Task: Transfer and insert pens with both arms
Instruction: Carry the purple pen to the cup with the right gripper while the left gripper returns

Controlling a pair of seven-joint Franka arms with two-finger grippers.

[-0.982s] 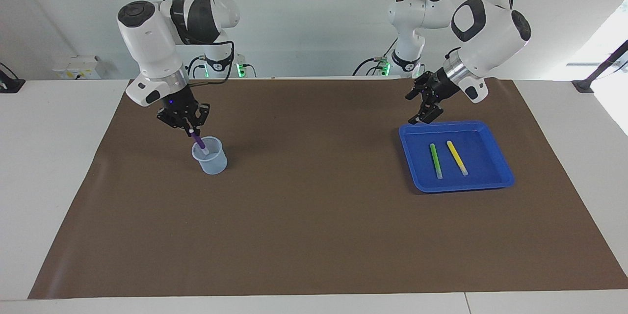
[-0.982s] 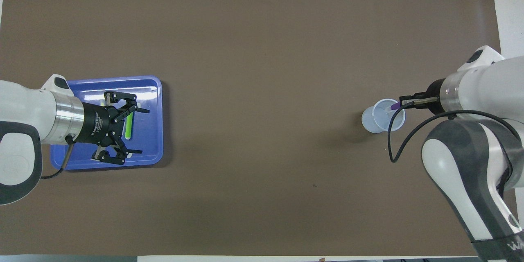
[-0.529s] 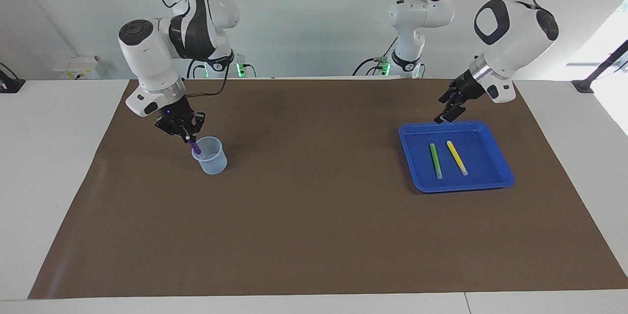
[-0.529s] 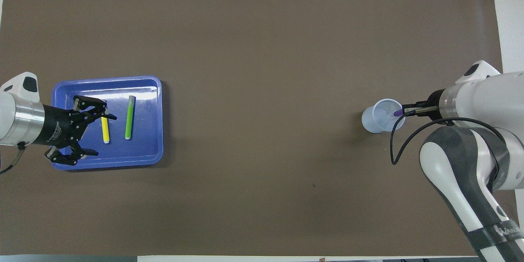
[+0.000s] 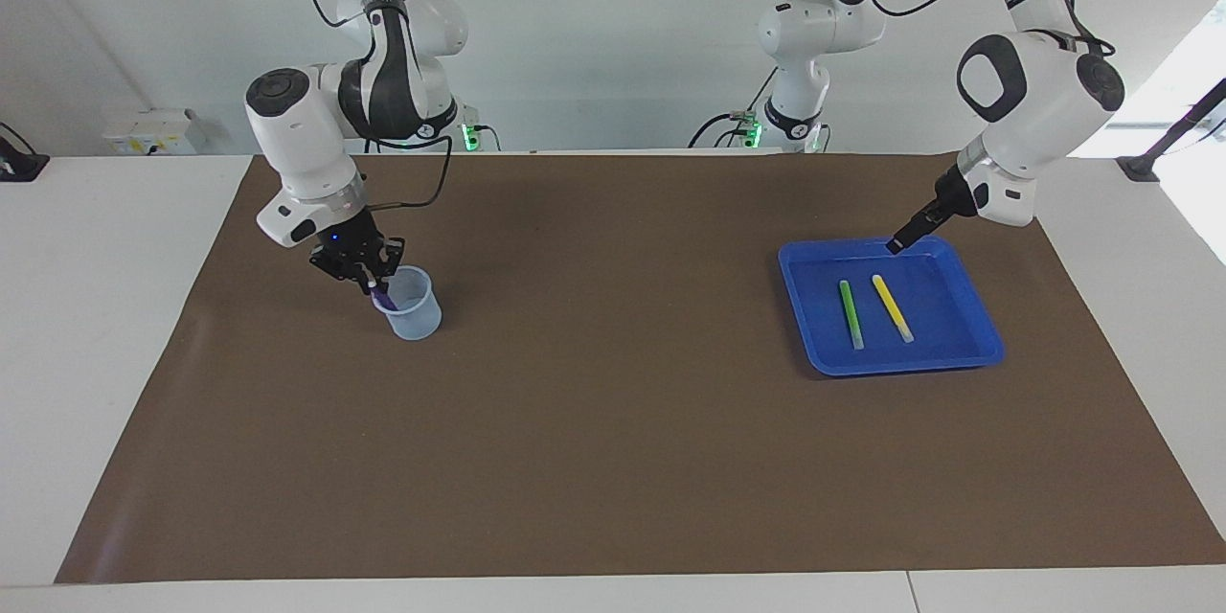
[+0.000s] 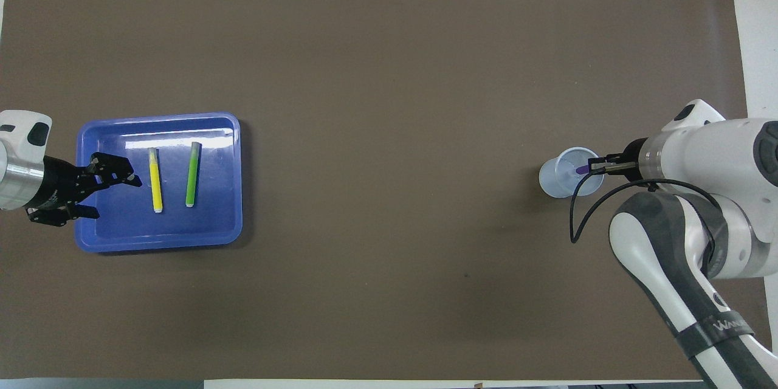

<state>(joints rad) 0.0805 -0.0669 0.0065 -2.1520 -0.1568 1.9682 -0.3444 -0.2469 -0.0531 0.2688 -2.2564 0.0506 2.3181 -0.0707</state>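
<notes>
Purple pen (image 5: 381, 295) tilted into cup (image 5: 412, 306), being let go by right tool (image 5: 368, 280). Green pen (image 5: 850, 313) and yellow pen (image 5: 892, 307) flat in blue tray (image 5: 967, 341), yellow at green's 3 o'clock in facing view. Left tool (image 6: 106, 185) over tray edge, fingers apart.

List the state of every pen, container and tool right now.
purple pen: tilted, lower end in cup, being released
green pen: flat in tray
yellow pen: flat in tray
cup: upright
tray: holds two pens
right tool: opening, releasing purple pen
left tool: open, over tray edge
</notes>
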